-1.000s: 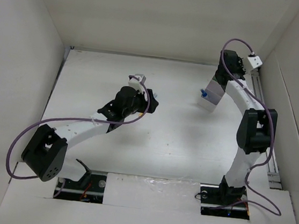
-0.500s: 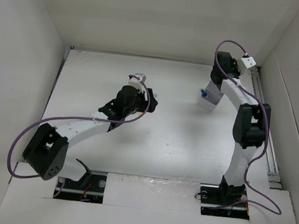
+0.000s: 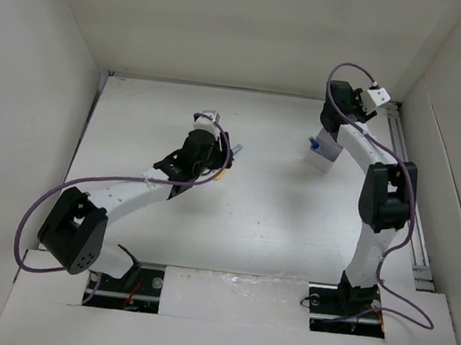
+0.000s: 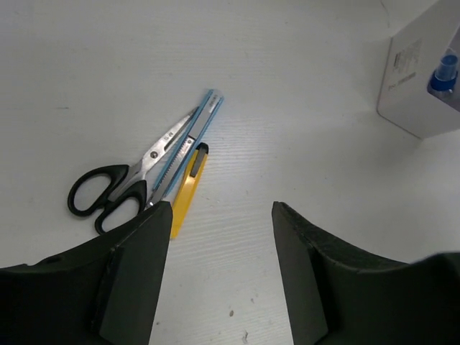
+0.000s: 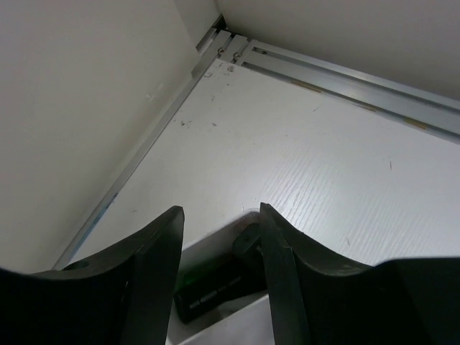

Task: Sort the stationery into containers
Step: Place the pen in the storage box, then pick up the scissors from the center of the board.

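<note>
stationery on the bench, current holdings.

- black-handled scissors: flat on the bench, blades shut, just ahead of the left gripper.
- silver-blue utility knife: lying along the scissor blades and touching them.
- short yellow stick: beside the utility knife's lower half, parallel to it.
- tray: translucent white, well apart from the three items above, towards the far right of the bench.
- blue-capped bottle: upright inside the tray; which compartment cannot be told.
- green-and-black highlighter: lying inside the tray, directly under the right gripper.
- left gripper: jaws apart, over bare bench.
- right gripper: jaws apart above the tray, clamped on no item.
</note>
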